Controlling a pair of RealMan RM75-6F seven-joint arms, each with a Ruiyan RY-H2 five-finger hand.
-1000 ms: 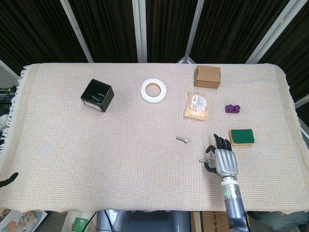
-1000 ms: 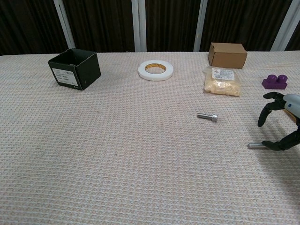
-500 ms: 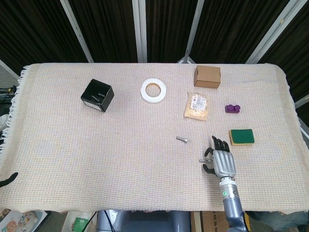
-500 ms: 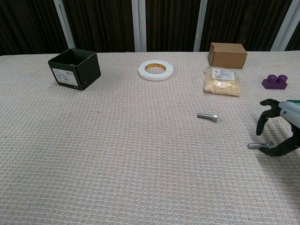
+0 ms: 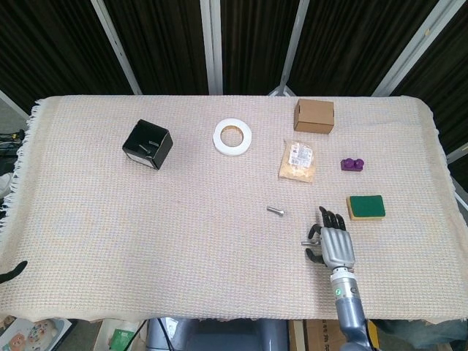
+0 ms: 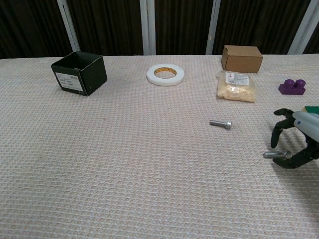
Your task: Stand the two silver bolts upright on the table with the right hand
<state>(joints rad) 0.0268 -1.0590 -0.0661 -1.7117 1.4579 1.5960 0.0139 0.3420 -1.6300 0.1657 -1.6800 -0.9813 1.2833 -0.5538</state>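
Note:
One silver bolt (image 5: 276, 211) (image 6: 220, 124) lies flat near the table's middle. The second silver bolt (image 5: 307, 243) (image 6: 275, 155) also lies flat, further right and nearer the front edge. My right hand (image 5: 333, 242) (image 6: 295, 142) is at this bolt's head end. Its fingers arch above the bolt and its thumb is low beside the head; nothing is lifted. A dark shape (image 5: 13, 271) at the front left edge seems to be part of my left hand, too little to judge.
A black open box (image 5: 147, 144) stands at the back left and a white tape roll (image 5: 232, 137) behind the middle. To the right are a cardboard box (image 5: 314, 115), a bagged packet (image 5: 298, 160), a purple block (image 5: 352, 164) and a green sponge (image 5: 365, 207).
My right hand has crept a little left and lower over the nearer bolt. Both bolts lie where they were.

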